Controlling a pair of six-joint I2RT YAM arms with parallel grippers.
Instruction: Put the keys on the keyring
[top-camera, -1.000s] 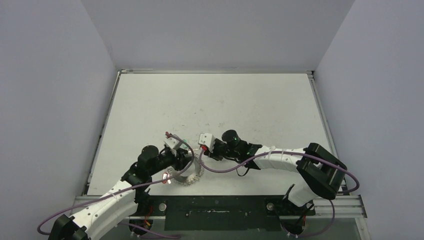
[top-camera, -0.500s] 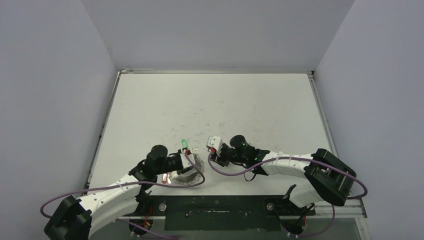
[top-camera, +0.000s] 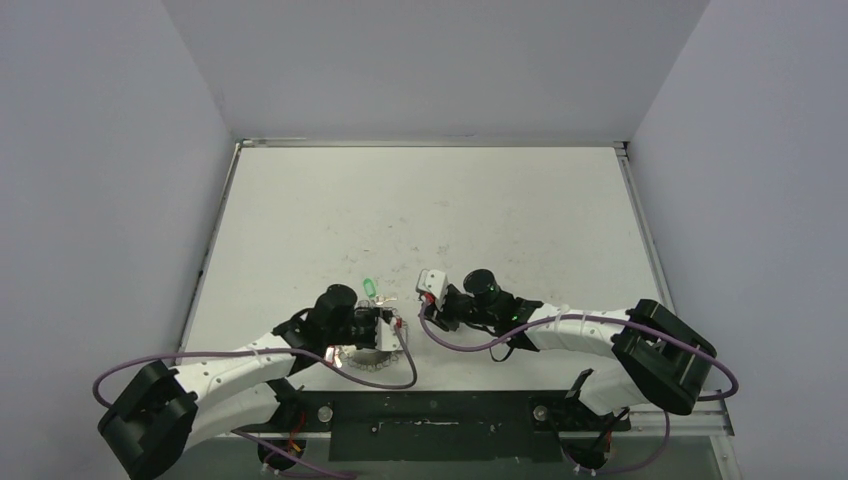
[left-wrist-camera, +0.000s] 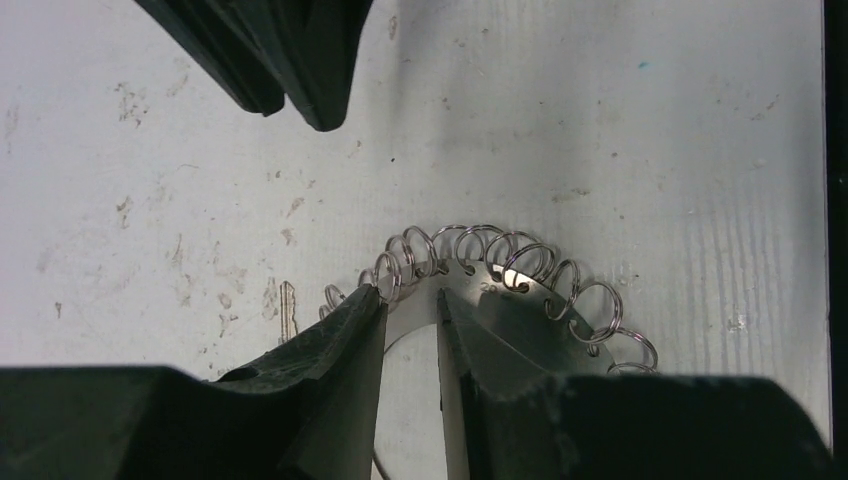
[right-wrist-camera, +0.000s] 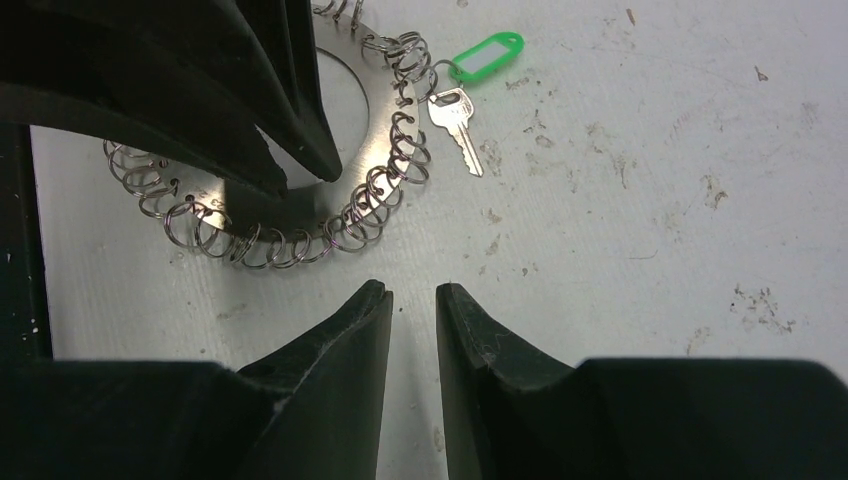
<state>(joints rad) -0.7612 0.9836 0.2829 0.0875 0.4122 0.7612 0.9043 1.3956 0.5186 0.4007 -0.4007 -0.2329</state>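
The left end effector (left-wrist-camera: 410, 305) has its jaws narrowly apart over the keyring (left-wrist-camera: 530, 320), with a strip of the flat band showing in the gap. Whether it is pinched I cannot tell. The right end effector (right-wrist-camera: 413, 292), slightly parted and empty, hangs just beside the ring. One silver key (right-wrist-camera: 455, 120) lies at the ring's edge by the green tag (right-wrist-camera: 487, 55) on the worktop (right-wrist-camera: 650, 250).

A silver-grey sheen is shown by the keyring (right-wrist-camera: 300, 215), edged with coiled wire loops; its tag (right-wrist-camera: 487, 56) is coloured bright green. The white tabletop (right-wrist-camera: 650, 200) is flecked with dark scuffs.
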